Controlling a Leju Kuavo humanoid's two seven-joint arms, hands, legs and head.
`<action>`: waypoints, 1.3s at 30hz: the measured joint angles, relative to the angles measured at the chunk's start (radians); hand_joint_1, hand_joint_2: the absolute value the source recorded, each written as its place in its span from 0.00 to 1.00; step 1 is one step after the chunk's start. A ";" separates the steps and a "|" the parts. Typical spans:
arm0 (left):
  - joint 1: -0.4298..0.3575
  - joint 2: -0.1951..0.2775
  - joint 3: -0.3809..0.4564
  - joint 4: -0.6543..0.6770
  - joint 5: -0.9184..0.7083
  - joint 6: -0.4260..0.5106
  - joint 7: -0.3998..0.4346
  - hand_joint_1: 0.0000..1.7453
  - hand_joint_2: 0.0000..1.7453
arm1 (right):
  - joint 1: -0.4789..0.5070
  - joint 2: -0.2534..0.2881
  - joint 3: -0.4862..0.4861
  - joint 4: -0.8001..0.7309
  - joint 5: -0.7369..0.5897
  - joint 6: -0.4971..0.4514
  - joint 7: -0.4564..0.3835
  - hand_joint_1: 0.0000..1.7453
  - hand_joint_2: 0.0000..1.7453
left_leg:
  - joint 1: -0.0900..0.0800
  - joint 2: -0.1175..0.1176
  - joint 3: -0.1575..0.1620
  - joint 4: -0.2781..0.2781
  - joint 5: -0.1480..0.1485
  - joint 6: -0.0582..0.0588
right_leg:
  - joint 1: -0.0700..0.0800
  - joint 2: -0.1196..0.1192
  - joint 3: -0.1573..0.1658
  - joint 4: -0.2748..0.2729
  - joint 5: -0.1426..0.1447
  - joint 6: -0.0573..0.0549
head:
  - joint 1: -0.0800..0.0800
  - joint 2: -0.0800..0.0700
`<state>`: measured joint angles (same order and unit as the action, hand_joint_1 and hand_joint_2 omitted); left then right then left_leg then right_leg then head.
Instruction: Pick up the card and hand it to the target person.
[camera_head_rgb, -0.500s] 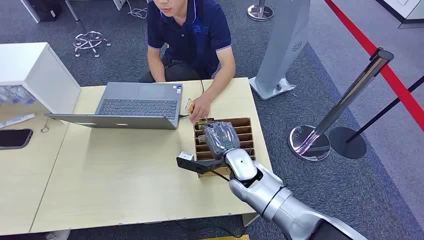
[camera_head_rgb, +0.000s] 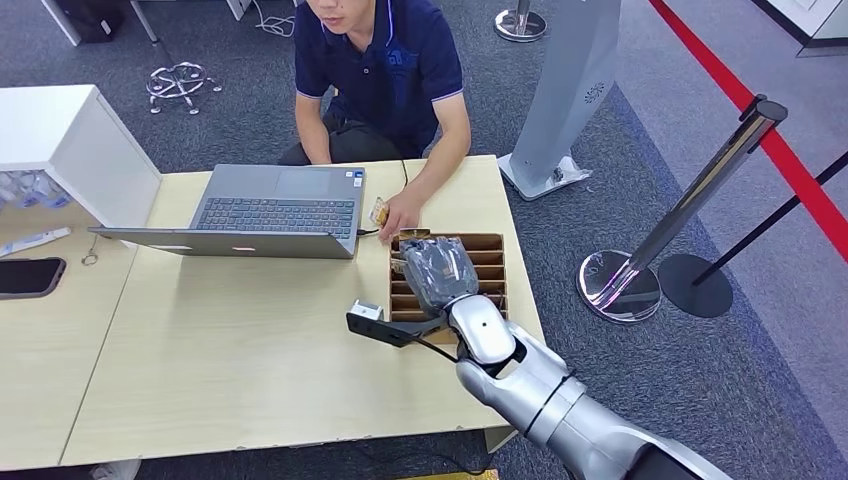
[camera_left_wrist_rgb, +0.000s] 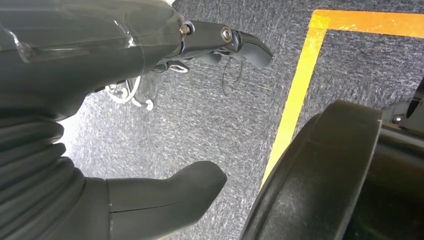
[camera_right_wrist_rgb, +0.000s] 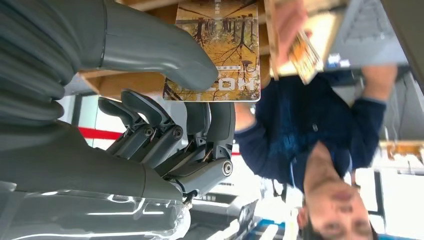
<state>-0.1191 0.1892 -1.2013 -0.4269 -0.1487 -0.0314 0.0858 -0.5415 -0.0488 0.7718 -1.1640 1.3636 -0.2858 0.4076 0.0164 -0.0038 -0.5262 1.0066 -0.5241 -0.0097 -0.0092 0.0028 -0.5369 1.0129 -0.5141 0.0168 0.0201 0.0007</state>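
Glossy rectangular card (camera_right_wrist_rgb: 220, 50) pinched by right hand (camera_right_wrist_rgb: 165, 100) | slotted cardboard box (camera_head_rgb: 487, 262) | left hand (camera_left_wrist_rgb: 150, 100) empty, fingers apart

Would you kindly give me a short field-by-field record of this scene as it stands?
Right robot hand: over the brown slotted card box, thumb overlapping the autumn-forest picture card; grip unclear
Left robot hand: hanging over grey carpet, holding nothing
Person: seated behind the pale wooden table, one hand beside the box
Other: open grey laptop on the table
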 joint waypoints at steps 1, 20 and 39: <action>0.000 0.000 0.000 0.000 0.000 -0.001 0.000 0.00 1.00 | 0.002 -0.003 -0.003 -0.024 0.007 0.001 0.003 1.00 1.00 | 0.000 0.000 0.000 0.000 0.000 0.000 | 0.000 0.000 0.000 0.000 0.000 0.000 | 0.000 0.000; 0.000 0.000 0.000 0.000 -0.010 -0.013 0.000 0.00 1.00 | 0.009 -0.081 -0.056 -0.412 0.053 0.050 0.030 1.00 1.00 | 0.000 0.000 0.000 0.000 0.000 0.000 | 0.000 0.000 0.000 0.000 0.000 0.000 | 0.000 0.000; -0.009 0.000 -0.017 -0.009 -0.062 -0.039 -0.023 0.00 1.00 | -0.100 -0.103 -0.053 -0.298 0.027 0.062 -0.017 1.00 1.00 | 0.000 0.000 -0.001 0.000 0.000 0.000 | 0.000 -0.001 0.000 0.000 0.000 0.000 | 0.000 0.000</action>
<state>-0.1279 0.1894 -1.2184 -0.4363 -0.2106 -0.0708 0.0626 -0.6412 -0.1514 0.7193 -1.4625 1.3904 -0.2243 0.3902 0.0164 -0.0043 -0.5269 1.0066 -0.5241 -0.0096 -0.0093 0.0023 -0.5366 1.0128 -0.5140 0.0170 0.0201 0.0007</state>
